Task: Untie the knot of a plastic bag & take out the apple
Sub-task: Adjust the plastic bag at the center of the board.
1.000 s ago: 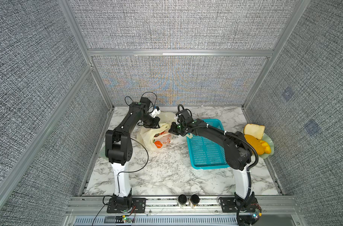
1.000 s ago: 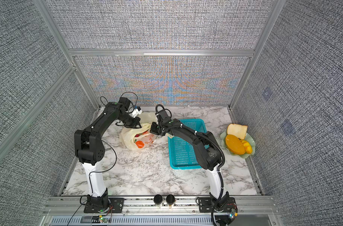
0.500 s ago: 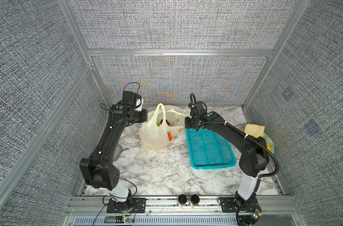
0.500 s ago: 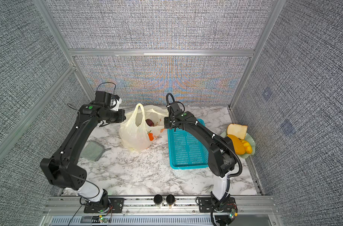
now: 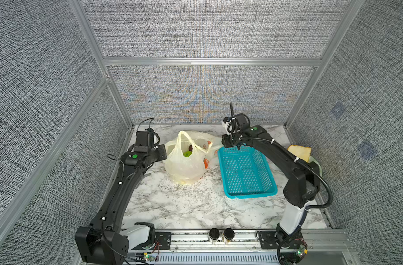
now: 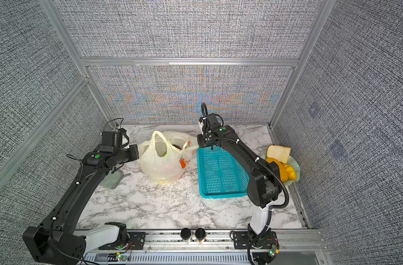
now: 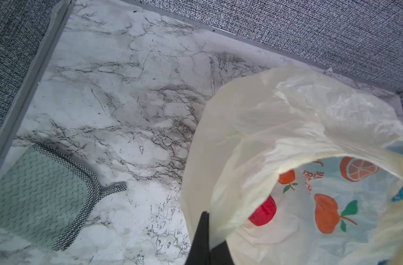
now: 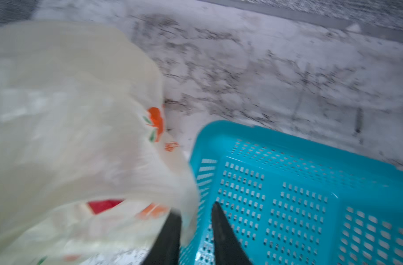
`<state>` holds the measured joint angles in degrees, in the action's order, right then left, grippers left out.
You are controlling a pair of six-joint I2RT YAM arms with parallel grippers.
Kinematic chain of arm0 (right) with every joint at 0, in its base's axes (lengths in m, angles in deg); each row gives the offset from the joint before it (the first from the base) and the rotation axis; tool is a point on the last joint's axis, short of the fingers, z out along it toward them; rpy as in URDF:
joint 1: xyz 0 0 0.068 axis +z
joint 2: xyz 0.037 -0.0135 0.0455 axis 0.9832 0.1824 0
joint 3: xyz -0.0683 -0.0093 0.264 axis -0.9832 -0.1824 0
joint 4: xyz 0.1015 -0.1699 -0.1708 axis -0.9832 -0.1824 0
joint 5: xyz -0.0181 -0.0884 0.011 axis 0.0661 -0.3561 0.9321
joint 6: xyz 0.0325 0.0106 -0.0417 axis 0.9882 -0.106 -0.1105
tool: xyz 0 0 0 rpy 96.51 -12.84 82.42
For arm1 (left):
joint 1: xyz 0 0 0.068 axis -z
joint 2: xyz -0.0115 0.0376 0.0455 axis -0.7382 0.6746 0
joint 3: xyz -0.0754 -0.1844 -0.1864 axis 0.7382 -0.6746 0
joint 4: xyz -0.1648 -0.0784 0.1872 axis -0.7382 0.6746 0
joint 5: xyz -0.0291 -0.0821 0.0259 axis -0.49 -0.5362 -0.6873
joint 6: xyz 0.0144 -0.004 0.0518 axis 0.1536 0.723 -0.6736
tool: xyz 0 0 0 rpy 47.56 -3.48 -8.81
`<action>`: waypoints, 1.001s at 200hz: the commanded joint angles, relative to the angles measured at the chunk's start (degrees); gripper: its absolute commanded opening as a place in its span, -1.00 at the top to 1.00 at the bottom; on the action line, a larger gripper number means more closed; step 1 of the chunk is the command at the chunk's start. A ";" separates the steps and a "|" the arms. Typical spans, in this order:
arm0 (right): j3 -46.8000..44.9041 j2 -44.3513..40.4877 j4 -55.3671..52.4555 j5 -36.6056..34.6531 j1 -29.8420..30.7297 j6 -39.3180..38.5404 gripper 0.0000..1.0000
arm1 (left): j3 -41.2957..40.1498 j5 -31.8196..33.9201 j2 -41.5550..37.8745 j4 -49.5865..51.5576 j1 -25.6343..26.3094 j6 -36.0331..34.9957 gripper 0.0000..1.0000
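Observation:
The pale yellow plastic bag (image 5: 184, 165) stands at the back middle of the marble table, mouth wide, one handle loop (image 5: 181, 137) upright. No knot shows; the handle strips lie apart. A red apple (image 7: 263, 211) lies inside, beside something green (image 5: 187, 154). My left gripper (image 7: 208, 229) is shut on the bag's rim at its left side (image 5: 165, 150). My right gripper (image 8: 194, 211) hangs over the turquoise basket's far left corner (image 5: 222, 145), jaws apart, with blurred bag film lying loose in the gap against one finger (image 8: 170, 229).
The turquoise perforated basket (image 5: 246, 174) sits right of the bag, nearly touching it. A pale green plate (image 6: 296, 171) with bread and orange fruit is at the far right edge. A green mesh cloth (image 6: 111, 181) lies under my left arm. Walls close in behind and beside.
Both arms pulled apart and the bag went from lying bunched to standing with its mouth wide. In the last half second the right jaws parted and the left arm drew back.

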<state>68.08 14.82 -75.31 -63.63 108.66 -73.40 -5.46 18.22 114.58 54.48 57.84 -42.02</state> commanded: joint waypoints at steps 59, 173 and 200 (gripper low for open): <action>12.77 -1.08 5.24 20.90 5.93 6.49 -0.37 | 1.59 -7.62 3.82 -5.74 -0.13 1.81 0.99; 32.90 21.83 -0.79 25.23 8.36 4.42 0.17 | 1.58 -9.50 4.72 -7.07 -0.04 0.76 0.99; 29.56 17.64 -2.10 27.42 9.96 1.41 1.00 | 1.24 -8.47 5.19 -7.21 -0.07 0.24 0.97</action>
<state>99.86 36.33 -75.79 -39.32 117.34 -68.57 -4.09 9.43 119.45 48.14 57.88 -40.71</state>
